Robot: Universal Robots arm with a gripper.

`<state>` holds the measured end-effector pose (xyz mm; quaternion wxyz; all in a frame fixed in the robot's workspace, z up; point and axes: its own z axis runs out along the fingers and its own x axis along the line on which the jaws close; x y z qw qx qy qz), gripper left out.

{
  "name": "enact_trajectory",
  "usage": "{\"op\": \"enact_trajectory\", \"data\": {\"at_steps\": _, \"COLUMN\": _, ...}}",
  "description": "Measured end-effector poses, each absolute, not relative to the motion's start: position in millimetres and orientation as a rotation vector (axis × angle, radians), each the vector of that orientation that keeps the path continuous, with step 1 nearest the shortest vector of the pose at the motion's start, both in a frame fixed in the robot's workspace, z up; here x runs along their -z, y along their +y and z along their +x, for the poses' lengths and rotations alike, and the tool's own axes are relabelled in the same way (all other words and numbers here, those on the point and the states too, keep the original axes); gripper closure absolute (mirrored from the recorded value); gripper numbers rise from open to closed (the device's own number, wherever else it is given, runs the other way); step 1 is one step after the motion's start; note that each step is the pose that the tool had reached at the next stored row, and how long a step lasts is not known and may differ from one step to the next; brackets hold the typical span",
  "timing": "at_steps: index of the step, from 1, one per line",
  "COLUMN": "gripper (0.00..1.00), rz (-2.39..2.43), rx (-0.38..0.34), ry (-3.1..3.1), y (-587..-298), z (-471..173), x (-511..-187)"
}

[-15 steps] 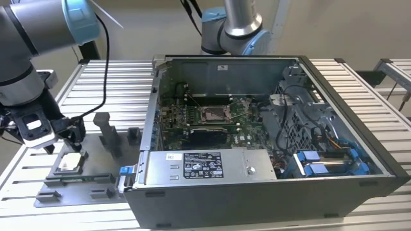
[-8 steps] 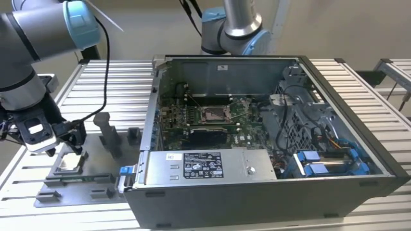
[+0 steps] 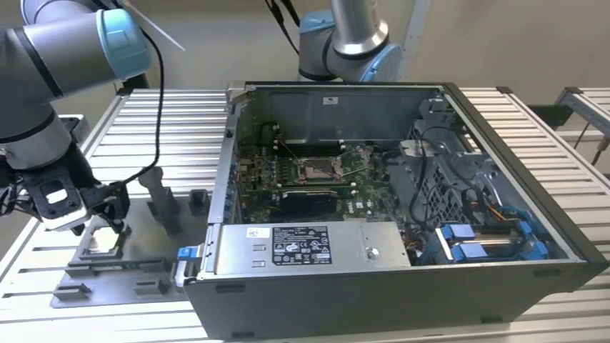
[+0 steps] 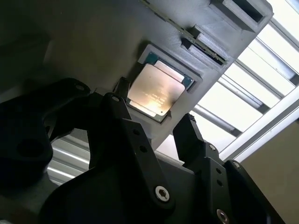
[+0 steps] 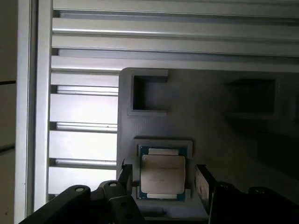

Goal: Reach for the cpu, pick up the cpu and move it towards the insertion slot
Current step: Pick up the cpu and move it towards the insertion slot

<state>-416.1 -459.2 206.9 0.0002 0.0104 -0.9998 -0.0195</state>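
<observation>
One step of three looks all but done: the reach for the cpu point(image 5: 162, 173).
The gripper point(image 4: 154, 103) hovers wide open, a finger on either side of the cpu, gripping nothing; the cpu lies flat in its recess of the grey tray point(image 3: 143, 266) on the table point(image 3: 181, 128). The lift and the carry to the insertion slot point(image 3: 315, 169), well apart inside the computer case point(image 3: 381, 289), are not yet done.

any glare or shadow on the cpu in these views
Second wrist view: a warm glare patch sits on the cpu, and the open tool is a dark silhouette against washed-out table slats. First wrist view: the cpu is evenly lit with no strong glare, and the tray is in shade.
</observation>
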Motion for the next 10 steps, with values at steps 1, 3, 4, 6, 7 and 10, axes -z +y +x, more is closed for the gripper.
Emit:
{"op": "enact_trajectory", "data": {"at_steps": 1, "gripper": 0.00, "rz": 0.033, "rx": 0.061, "ry": -3.140, "y": -459.3, "z": -416.2, "x": -206.0}}
{"op": "enact_trajectory", "data": {"at_steps": 3, "gripper": 0.00, "rz": 0.034, "rx": 0.061, "ry": -3.140, "y": -459.5, "z": -416.1, "x": -204.0}}
{"op": "enact_trajectory", "data": {"at_steps": 4, "gripper": 0.00, "rz": 0.034, "rx": 0.061, "ry": -3.140, "y": -459.6, "z": -416.1, "x": -203.1}}
{"op": "enact_trajectory", "data": {"at_steps": 6, "gripper": 0.00, "rz": 0.035, "rx": 0.061, "ry": -3.140, "y": -459.7, "z": -416.1, "x": -201.4}}
{"op": "enact_trajectory", "data": {"at_steps": 7, "gripper": 0.00, "rz": 0.036, "rx": 0.061, "ry": -3.140, "y": -459.8, "z": -416.1, "x": -200.6}}
{"op": "enact_trajectory", "data": {"at_steps": 10, "gripper": 0.00, "rz": 0.039, "rx": 0.061, "ry": -3.140, "y": -460.0, "z": -416.1, "x": -198.0}}
